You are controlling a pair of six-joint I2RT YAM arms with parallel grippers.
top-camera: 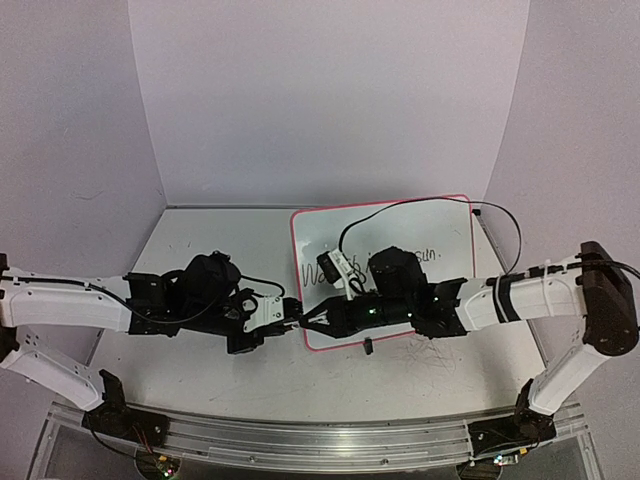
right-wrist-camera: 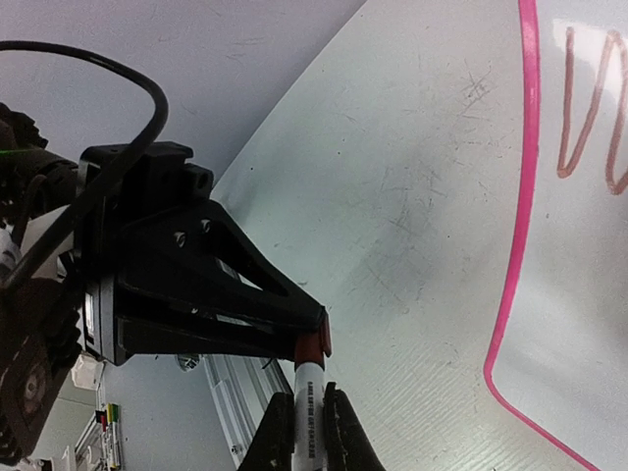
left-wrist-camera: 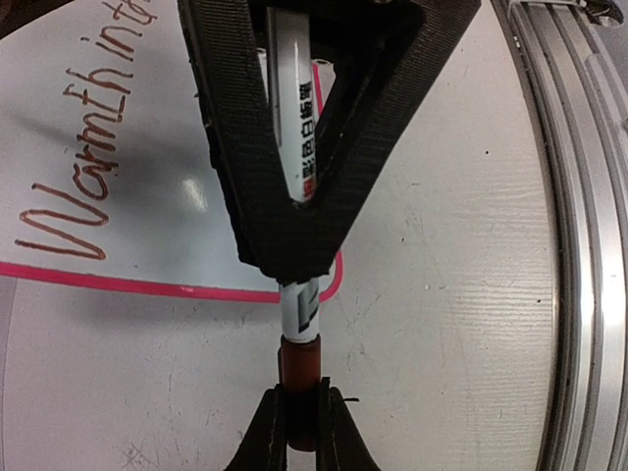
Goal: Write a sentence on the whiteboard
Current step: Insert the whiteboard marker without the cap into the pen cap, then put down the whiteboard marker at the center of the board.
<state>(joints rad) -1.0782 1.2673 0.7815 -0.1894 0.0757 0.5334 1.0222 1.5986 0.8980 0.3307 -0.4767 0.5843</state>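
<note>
The whiteboard [top-camera: 440, 225] has a red-pink frame and lies flat right of the table's centre, with brown handwriting starting "Warmth in". It also shows in the left wrist view [left-wrist-camera: 118, 196] and the right wrist view [right-wrist-camera: 579, 294]. Both grippers meet at its near left corner. My left gripper [top-camera: 285, 317] [left-wrist-camera: 304, 432] is shut on the marker's red-brown cap [left-wrist-camera: 301, 373]. My right gripper [top-camera: 312, 320] [right-wrist-camera: 307, 432] is shut on the white marker body [right-wrist-camera: 307, 402] [left-wrist-camera: 299, 304]. The cap sits on the marker's end. The marker is held just above the tabletop, off the board.
A black cable [top-camera: 400, 205] arcs over the board from the right arm. Two black clip feet [top-camera: 368, 346] [top-camera: 477, 211] sit on the frame. A metal rail [top-camera: 300, 440] [left-wrist-camera: 579, 245] runs along the near edge. Lilac walls enclose the back and sides.
</note>
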